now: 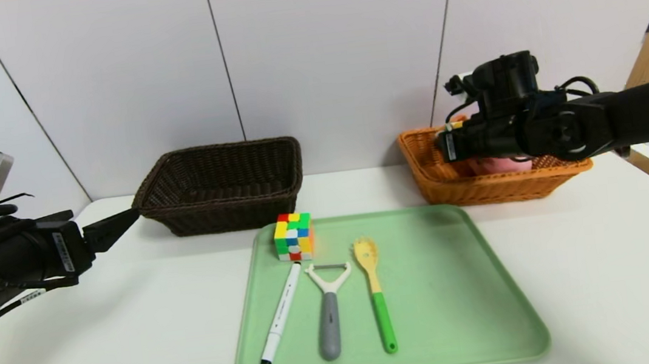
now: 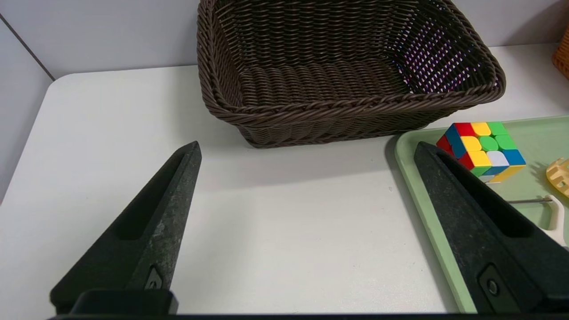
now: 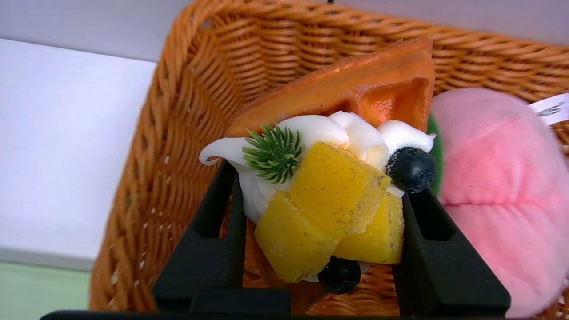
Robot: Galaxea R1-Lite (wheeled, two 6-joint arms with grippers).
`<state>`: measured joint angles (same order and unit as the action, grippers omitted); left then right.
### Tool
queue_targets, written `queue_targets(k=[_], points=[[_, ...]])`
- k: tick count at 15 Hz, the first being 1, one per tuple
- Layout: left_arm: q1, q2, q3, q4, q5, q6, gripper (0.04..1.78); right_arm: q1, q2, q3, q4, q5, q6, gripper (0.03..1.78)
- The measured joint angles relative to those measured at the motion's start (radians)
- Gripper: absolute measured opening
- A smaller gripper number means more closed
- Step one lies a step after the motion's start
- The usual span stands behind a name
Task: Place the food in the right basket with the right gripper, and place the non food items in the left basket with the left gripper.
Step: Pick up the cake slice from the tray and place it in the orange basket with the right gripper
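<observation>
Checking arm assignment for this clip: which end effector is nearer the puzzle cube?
Left. The left end effector hovers open beside the tray, the puzzle cube just past one finger. The right end effector is over the orange basket, gripping the cake slice.

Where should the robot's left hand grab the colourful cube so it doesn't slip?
Probably from above, closing on two opposite flat sides of the puzzle cube. It sits flat at the far left corner of the green tray, with nothing touching it. The open left gripper hovers over the table nearby.
</observation>
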<state>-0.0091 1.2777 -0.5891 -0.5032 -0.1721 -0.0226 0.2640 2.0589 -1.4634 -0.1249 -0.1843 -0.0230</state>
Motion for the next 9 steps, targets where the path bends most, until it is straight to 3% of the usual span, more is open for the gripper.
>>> queue_targets(k=[4,9], points=[[0.001,0.0,0.002,0.0,0.0,0.0,1.69,-0.001,0.056,-0.013,-0.003,0.0,0.003,0.86],[0.0,0.0,0.003,0.0,0.0,-0.001,1.69,-0.003,0.071,-0.017,-0.009,-0.002,0.003,1.28]])
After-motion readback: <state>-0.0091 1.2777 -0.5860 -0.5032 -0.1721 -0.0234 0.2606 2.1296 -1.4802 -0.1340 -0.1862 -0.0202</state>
